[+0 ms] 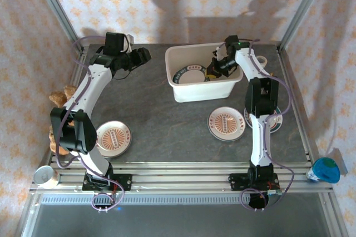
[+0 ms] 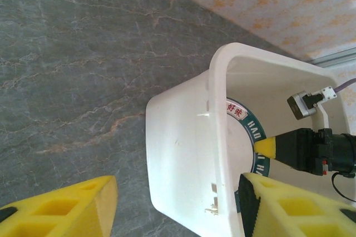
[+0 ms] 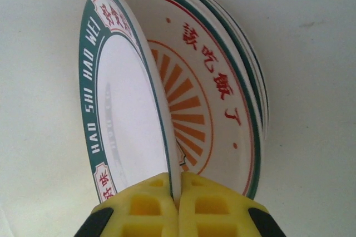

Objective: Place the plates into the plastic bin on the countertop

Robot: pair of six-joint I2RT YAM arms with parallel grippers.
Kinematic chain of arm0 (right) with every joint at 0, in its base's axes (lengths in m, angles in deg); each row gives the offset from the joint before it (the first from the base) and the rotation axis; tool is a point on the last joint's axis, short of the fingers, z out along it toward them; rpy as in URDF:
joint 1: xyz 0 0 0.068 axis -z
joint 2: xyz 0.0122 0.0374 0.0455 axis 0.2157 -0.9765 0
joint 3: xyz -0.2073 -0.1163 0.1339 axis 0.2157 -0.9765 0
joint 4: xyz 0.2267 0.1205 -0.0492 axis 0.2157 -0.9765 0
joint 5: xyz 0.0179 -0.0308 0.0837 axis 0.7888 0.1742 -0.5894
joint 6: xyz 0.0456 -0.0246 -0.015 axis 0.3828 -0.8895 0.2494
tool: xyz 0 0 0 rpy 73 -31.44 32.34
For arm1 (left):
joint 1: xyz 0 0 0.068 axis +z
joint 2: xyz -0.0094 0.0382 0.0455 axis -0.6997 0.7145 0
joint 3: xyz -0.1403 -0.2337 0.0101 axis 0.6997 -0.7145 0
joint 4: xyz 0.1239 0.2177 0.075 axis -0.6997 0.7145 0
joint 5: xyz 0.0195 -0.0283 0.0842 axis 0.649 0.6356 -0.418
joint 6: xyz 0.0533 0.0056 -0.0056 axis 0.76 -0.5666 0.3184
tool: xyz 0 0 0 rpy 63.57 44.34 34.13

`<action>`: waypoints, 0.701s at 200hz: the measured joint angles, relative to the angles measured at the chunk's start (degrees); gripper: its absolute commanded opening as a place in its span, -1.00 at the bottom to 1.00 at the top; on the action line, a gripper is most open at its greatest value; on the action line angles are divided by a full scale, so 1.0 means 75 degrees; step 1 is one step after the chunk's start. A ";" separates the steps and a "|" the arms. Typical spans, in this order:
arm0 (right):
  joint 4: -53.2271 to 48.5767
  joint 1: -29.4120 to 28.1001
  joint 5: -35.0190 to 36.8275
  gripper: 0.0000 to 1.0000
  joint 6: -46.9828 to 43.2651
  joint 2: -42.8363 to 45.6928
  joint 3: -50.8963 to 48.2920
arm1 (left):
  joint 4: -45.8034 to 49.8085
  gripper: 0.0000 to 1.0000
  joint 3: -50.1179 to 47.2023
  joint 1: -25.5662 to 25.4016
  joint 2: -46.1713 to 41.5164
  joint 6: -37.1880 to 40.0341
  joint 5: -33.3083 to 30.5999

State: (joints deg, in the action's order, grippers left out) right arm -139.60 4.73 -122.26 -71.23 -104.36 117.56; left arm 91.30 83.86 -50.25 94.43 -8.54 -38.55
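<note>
The white plastic bin (image 1: 192,89) stands at the back middle of the dark countertop (image 1: 156,114). My right gripper (image 3: 177,184) is inside the bin, shut on the rim of a teal-rimmed plate (image 3: 119,120). It holds that plate tilted on edge over a stack of plates with orange centres (image 3: 206,98). In the top view that gripper (image 1: 214,69) sits over the bin's right half. My left gripper (image 1: 142,56) hovers open just left of the bin (image 2: 183,148), holding nothing. More plates lie on the countertop at front left (image 1: 113,138) and front right (image 1: 226,123).
Another plate (image 1: 276,121) lies partly under the right arm. A white cylinder (image 1: 45,176) sits at the front left corner, and a blue object (image 1: 325,169) lies outside the frame at the right. A brown object (image 1: 60,98) lies at the left edge. Aluminium rails (image 1: 178,170) run along the front.
</note>
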 measured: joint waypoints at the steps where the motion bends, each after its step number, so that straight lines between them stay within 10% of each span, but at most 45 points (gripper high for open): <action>1: -0.0003 0.0000 0.0000 -0.87 0.0003 -0.0006 0.0000 | 0.0000 0.19 0.0000 0.0000 0.0003 0.0003 0.0000; 69: -0.0219 0.0000 0.0265 -0.10 0.0227 -0.0085 0.0099 | 0.0335 0.20 -0.0067 0.0047 0.0017 0.0122 -0.0434; 140: -0.0187 0.0000 0.0906 0.27 0.0536 0.0396 0.0020 | 0.1209 0.21 -0.0871 0.0350 -0.0548 -0.0038 -0.1600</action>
State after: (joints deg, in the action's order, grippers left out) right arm -141.00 4.73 -115.46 -67.20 -101.39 117.72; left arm 100.37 77.32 -47.62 90.32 -8.82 -50.55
